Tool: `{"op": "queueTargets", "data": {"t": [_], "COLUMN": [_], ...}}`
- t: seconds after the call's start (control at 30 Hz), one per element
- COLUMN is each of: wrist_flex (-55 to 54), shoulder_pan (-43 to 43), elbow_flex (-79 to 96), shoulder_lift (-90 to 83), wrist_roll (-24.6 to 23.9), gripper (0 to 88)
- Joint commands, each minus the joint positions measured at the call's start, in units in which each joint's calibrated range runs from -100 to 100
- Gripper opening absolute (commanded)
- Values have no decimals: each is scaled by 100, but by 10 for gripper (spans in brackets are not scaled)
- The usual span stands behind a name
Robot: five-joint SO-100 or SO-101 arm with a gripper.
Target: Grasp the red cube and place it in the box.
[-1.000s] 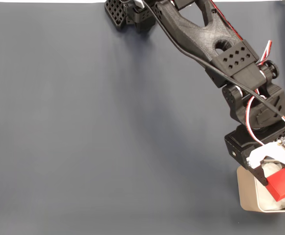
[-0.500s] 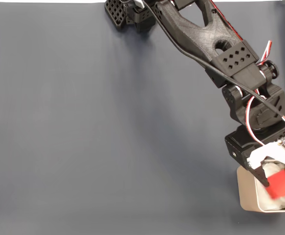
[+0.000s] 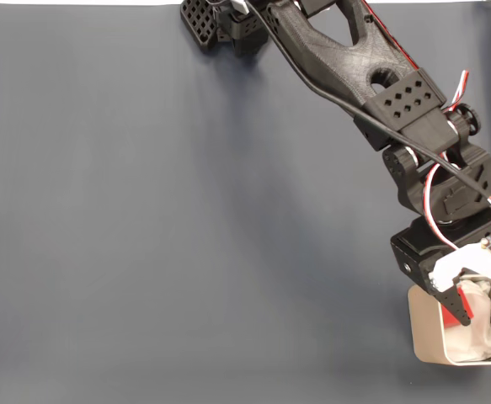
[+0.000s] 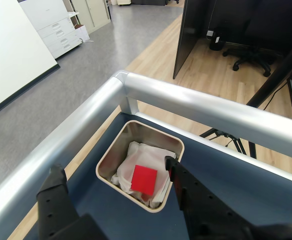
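The red cube (image 4: 144, 179) lies flat on the white crumpled padding inside the box (image 4: 140, 134) in the wrist view. My gripper (image 4: 112, 167) hangs open above the box, its black fingers (image 4: 178, 176) spread to either side of it and touching nothing. In the fixed view the box (image 3: 422, 337) sits at the lower right corner of the mat. There my gripper (image 3: 479, 303) is over it, and only a thin red sliver of the cube (image 3: 468, 312) shows beside the black finger.
The dark blue-grey mat (image 3: 186, 236) spreads to the left of the arm (image 3: 346, 59) in the fixed view. In the wrist view, a silver rail (image 4: 196, 102) marks the table edge just beyond the box, with open floor past it.
The red cube was held above the box a second ago. The jaws have opened and the cube has dropped onto the padding inside the box.
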Motion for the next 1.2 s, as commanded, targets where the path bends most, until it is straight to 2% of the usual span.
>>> {"op": "queueTargets", "data": {"t": [0.0,0.6,0.67,0.87,1.17], "wrist_flex": [-186,-276,-268,-260,-571], "shoulder_pan": [-17,-10,11,374,1886], "elbow_flex": [-170,-6,21,450,2174], "shoulder_lift": [-131,-339,-382,-798,-2298], "wrist_roll": [44,39,34,20,-29], "gripper": [451,434,394,9,0]}}
